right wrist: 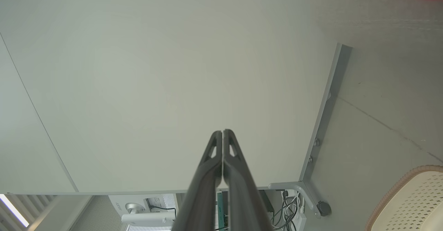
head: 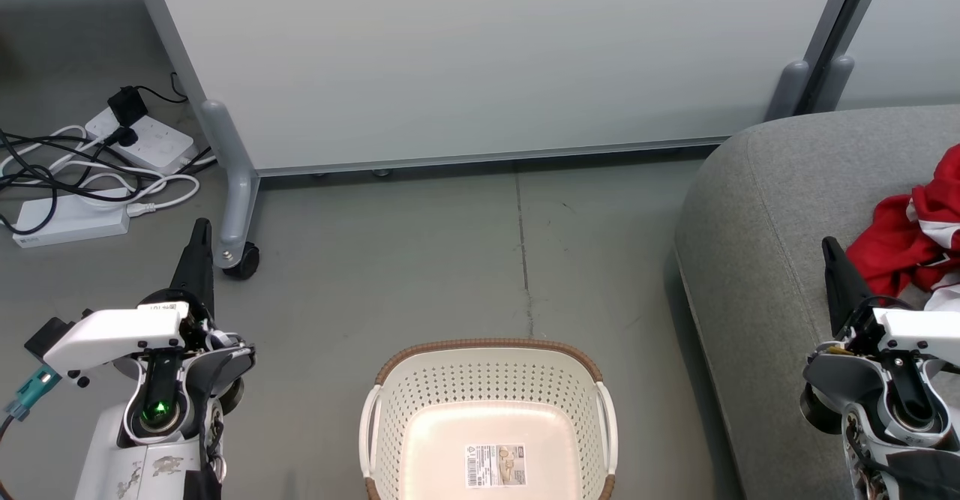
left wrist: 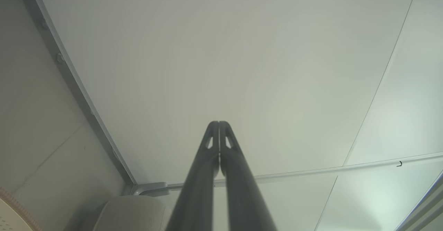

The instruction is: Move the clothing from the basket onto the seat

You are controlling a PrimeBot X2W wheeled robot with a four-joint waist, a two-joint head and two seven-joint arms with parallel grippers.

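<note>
The cream perforated basket [head: 420, 387] with a brown rim stands on the floor at the bottom centre, holding only a paper label on its bottom. Red clothing [head: 911, 234] with white trim lies on the grey seat [head: 757, 208] at the right edge. My left gripper [head: 199, 232] is shut and empty at the lower left, well left of the basket. At the lower right my right gripper [head: 829, 249] is shut and empty over the seat, just left of the clothing. Both wrist views show fingers pressed together, the left gripper [left wrist: 219, 123] and the right gripper [right wrist: 222, 131] facing a pale panel.
A large pale partition panel [head: 480, 58] on castor feet [head: 241, 260] stands behind the basket. Power strips and tangled cables [head: 82, 178] lie on the floor at the far left. Grey floor [head: 450, 260] stretches between panel and basket. A basket corner [right wrist: 412, 200] shows in the right wrist view.
</note>
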